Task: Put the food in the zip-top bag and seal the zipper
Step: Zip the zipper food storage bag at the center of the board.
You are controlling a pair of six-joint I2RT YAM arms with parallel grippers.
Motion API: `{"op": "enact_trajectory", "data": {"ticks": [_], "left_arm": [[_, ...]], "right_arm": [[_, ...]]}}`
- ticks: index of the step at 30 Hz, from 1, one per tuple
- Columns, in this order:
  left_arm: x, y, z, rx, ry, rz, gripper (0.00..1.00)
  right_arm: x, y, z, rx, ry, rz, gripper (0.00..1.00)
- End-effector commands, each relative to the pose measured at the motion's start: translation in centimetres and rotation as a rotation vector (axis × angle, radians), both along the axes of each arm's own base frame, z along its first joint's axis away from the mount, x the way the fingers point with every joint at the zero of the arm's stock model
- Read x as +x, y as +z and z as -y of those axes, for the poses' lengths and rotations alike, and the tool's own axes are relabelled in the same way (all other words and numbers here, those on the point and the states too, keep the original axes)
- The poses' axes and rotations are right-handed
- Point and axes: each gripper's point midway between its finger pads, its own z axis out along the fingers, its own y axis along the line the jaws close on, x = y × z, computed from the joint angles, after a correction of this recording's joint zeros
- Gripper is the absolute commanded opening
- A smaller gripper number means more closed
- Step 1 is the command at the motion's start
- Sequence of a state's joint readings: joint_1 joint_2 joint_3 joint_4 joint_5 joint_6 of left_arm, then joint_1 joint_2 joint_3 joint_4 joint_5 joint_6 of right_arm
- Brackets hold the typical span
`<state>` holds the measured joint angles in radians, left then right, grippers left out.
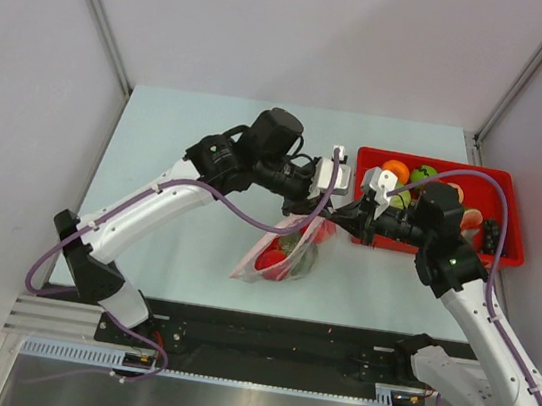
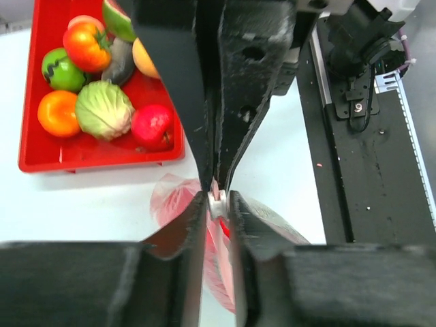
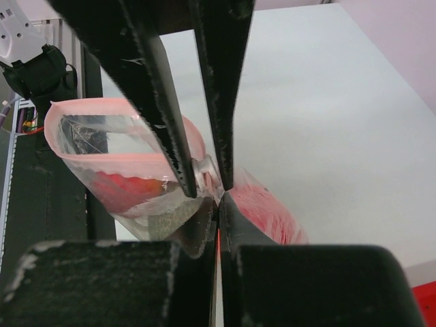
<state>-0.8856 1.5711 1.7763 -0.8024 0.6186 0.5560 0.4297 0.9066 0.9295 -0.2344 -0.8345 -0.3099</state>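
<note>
Several pieces of food [image 2: 102, 109] sit in the tray [image 2: 41, 162] — only some are in the bag [image 1: 278, 260] mid-table. Left gripper [image 2: 216, 201] and right gripper [image 3: 218, 201] both pinch its zipper [image 3: 88, 105], which gapes — sealing remains.

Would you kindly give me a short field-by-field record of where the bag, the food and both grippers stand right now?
left gripper: shut on the zip-top bag at its zipper
right gripper: shut on the same edge, tip to tip with the left
zip-top bag: held between the two arms, red food inside
zipper: appears partly open
red tray: holds several more pieces, not bagged
</note>
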Motion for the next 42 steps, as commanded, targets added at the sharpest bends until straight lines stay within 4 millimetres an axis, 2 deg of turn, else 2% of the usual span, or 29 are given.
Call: {"op": "enact_trajectory", "data": {"ticks": [1,9,23,29,32,39,42], "left_arm": [[0.7,-0.6,-0.3,0.025,0.067,-0.007,0.18],[0.4,-2.9,-2.5,0.109,0.082,-0.007,0.05],[-0.1,-4.6,-6.1,0.170,0.121,-0.108,0.05],[1.3,-4.4,-9.1,0.190,0.188,-0.094,0.05],[2.0,-5.2,-10.8,0.217,0.230,-0.093,0.06],[4.9,-5.2,-16.2,0.225,0.400,-0.083,0.06],[5.6,-5.3,-17.9,0.228,0.448,-0.087,0.06]], "right_arm": [[-0.5,2.2,0.2,0.045,0.001,0.064,0.00],[0.3,2.6,1.0,0.072,-0.066,0.024,0.00],[2.9,3.6,3.4,0.146,-0.198,-0.057,0.00],[3.9,3.0,4.8,0.144,-0.267,-0.090,0.00],[4.5,3.2,5.5,0.155,-0.302,-0.092,0.00],[5.6,3.1,6.6,0.163,-0.348,-0.101,0.00],[6.1,3.0,6.7,0.165,-0.356,-0.106,0.00]]}}
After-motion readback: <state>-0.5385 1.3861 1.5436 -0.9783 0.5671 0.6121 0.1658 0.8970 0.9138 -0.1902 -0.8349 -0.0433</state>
